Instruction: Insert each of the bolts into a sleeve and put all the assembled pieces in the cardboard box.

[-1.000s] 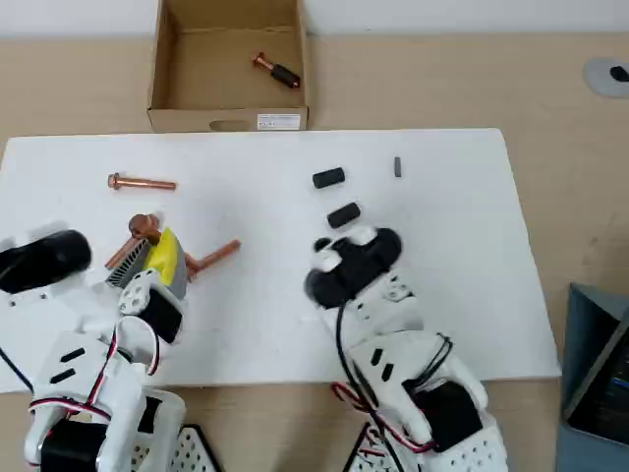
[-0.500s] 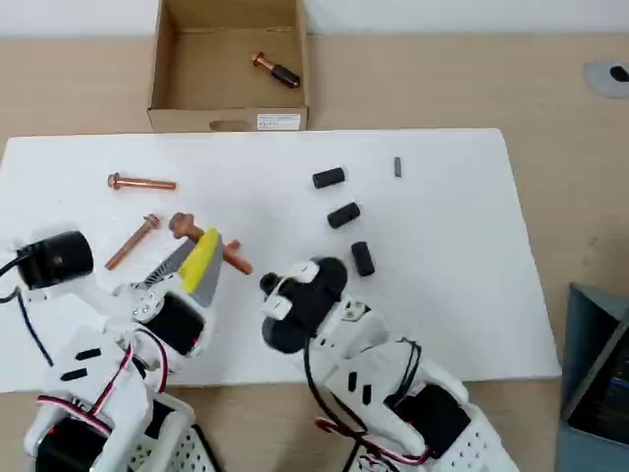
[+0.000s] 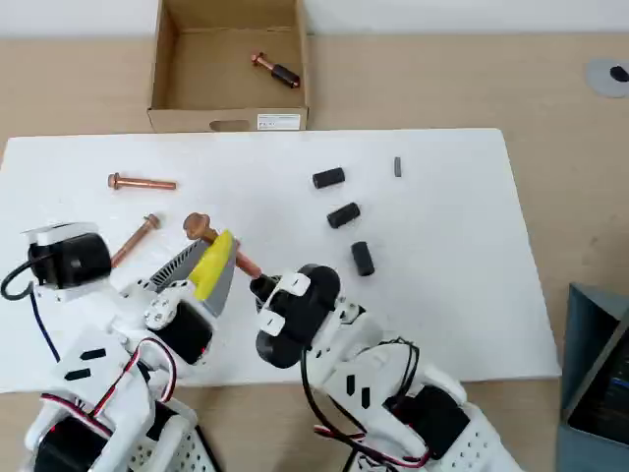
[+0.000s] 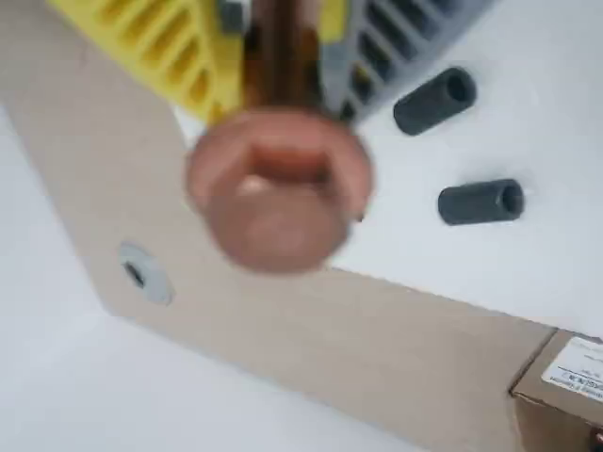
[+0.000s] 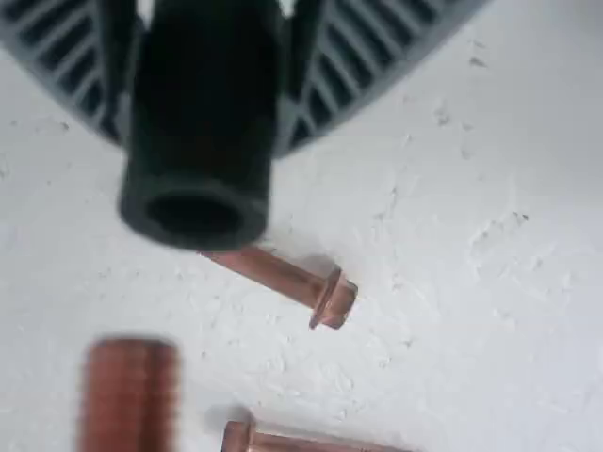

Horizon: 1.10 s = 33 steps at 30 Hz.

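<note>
- The left tool (image 3: 218, 250) is pinching a copper bolt (image 3: 200, 227) across the shank, between its yellow and grey fingers. The bolt is held off the white mat (image 3: 452, 305), with its head on the far side and its threaded end toward the right tool (image 3: 263, 289).
- The right tool is clamped on a black sleeve (image 5: 201, 132). The sleeve's open mouth faces the held bolt's threaded end. The two are near each other, and the end is not inside the mouth.
- The cardboard box (image 3: 197, 120) stands on the table (image 3: 423, 88), just beyond the mat's far edge. It holds one assembled piece (image 3: 276, 70), a bolt with a sleeve on its shank, lying near the wall on the right arm's side.
- There are four bolts. One is in the box and one is in the left tool. One loose bolt (image 3: 142, 182) lies flat on the mat on the left arm's side, and a second loose bolt (image 3: 133, 241) lies nearer that arm, apart from the first.
- There are five sleeves. One is in the box and one is in the right tool. On the mat beyond the right arm lie a loose sleeve (image 3: 328, 178), a second loose sleeve (image 3: 343, 214) and a third loose sleeve (image 3: 363, 258), none of them touching.
- A small dark piece (image 3: 397, 167) lies on the mat near the farthest sleeve; I cannot tell what it is.
</note>
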### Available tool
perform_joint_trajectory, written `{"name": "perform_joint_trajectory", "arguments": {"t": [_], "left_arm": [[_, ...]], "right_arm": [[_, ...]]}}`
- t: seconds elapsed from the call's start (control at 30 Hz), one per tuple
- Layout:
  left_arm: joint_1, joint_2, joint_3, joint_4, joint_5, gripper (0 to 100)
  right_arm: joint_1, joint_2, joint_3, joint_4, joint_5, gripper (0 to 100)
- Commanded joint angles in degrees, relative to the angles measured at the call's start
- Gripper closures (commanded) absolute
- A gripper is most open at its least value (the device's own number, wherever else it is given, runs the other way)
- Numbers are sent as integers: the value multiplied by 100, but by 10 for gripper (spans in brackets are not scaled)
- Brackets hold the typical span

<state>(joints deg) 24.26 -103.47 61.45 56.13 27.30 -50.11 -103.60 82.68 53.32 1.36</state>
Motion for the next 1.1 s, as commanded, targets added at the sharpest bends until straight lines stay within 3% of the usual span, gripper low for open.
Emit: {"name": "perform_joint_trajectory", "arguments": {"t": [0.0, 0.5, 0.73, 0.93, 1.07], "left_arm": [[62, -40, -97, 132, -237, 998], [53, -40, 211, 167, -246, 998], [62, -31, 352, -369, -53, 998], [79, -31, 422, -343, -53, 998], [519, -31, 431, -237, -53, 998]], "right_arm": [[-57, -699, -303, -149, 35, 989], [224, -699, -681, -149, 334, 989], [215, -699, -673, -141, 325, 989], [215, -699, -673, -141, 325, 989], [215, -699, -664, -141, 325, 989]]}}
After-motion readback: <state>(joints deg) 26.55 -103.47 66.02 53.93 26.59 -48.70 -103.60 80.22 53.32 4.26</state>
